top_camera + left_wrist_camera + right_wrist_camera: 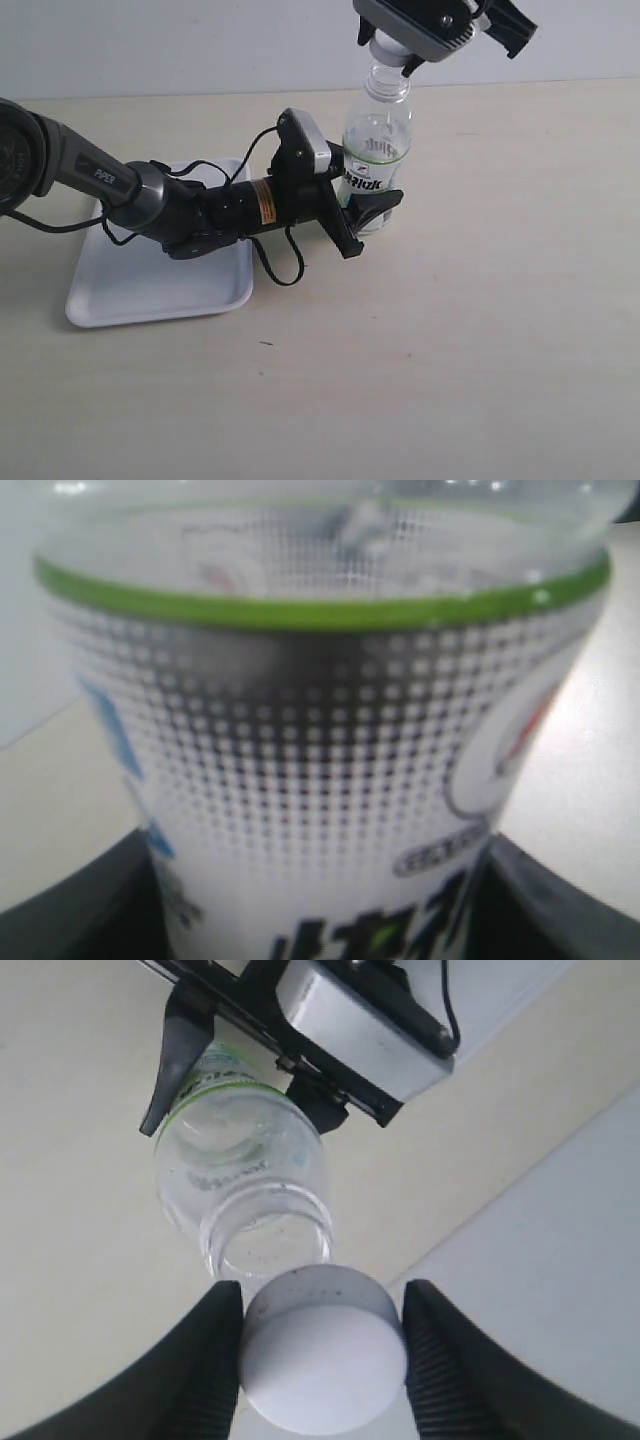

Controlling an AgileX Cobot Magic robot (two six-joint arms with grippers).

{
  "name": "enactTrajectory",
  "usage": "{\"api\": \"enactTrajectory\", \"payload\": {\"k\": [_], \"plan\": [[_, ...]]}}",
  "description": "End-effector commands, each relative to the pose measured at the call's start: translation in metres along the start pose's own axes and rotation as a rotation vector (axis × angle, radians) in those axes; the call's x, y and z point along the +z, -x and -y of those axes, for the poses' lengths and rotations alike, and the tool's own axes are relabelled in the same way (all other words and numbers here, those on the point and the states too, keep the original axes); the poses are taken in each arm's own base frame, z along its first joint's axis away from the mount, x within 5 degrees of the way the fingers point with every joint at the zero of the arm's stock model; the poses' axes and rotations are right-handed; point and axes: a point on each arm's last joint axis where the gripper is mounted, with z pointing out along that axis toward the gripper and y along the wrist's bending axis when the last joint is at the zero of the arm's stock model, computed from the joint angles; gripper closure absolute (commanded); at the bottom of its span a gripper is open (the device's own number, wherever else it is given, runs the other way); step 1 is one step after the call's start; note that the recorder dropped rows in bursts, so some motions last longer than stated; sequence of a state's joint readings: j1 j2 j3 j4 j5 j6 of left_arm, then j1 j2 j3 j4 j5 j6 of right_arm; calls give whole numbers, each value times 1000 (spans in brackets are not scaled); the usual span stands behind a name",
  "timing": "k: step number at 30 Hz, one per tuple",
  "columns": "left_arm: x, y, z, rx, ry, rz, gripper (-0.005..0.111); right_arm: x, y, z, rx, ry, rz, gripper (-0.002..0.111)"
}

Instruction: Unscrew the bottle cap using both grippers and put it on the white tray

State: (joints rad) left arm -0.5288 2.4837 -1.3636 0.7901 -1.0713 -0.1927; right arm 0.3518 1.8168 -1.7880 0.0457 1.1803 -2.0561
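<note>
Exterior view: one bottle [376, 150] stands upright on the pale table [480, 330]. Its clear walls show through above a white label with a green band and dark lettering too small to read. The left gripper [368, 220] reaches in from 9 o'clock and is pressed onto the bottle's lower body, one black finger on each side. "PIPER" is printed on that arm's grey link [105, 172], and a yellow sticker [267, 203] sits on its wrist. At 12 o'clock of the bottle, the right gripper [392, 50] pinches the single bottle cap [383, 45] just over the neck. One white tray [130, 290] lies at 8 o'clock of the bottle, partly under the left arm.

Left wrist view: the bottle's label [320, 760] fills the picture, showing a green band, a grey dot pattern, blue patches and cut-off dark characters. A dark jaw rests against each flank.

Right wrist view: the white cap [320, 1345] is nipped between the two black fingers [200, 1370], apart from the bottle's open neck [268, 1240]. Small specks dot the neck's inside. The left gripper's silver-grey camera block [360, 1020] shows beyond.
</note>
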Motion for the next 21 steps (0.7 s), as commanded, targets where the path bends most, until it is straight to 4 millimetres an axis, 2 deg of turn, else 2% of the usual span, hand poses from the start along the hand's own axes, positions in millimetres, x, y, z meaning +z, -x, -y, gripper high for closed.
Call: {"api": "enactTrajectory", "payload": {"k": [1, 2, 5, 10, 13, 17, 21], "plan": [[1, 4, 1, 13, -15, 0, 57, -41, 1, -4, 145, -65, -71, 108], [1, 4, 1, 1, -15, 0, 57, -49, 0, -6, 225, -77, -98, 108], [1, 4, 1, -19, -12, 0, 57, -71, -8, -14, 664, -133, -205, 108], [1, 4, 0, -91, 1, 3, 57, -78, -21, -20, 1152, -226, -346, 108], [1, 4, -1, -158, 7, 7, 57, -79, -22, -23, 1428, -268, -355, 108], [1, 4, -1, -256, 7, 8, 57, -78, -20, -24, 1654, -292, -321, 108], [1, 4, -1, -285, 7, 8, 57, -77, -18, -23, 1701, -287, -296, 108]]}}
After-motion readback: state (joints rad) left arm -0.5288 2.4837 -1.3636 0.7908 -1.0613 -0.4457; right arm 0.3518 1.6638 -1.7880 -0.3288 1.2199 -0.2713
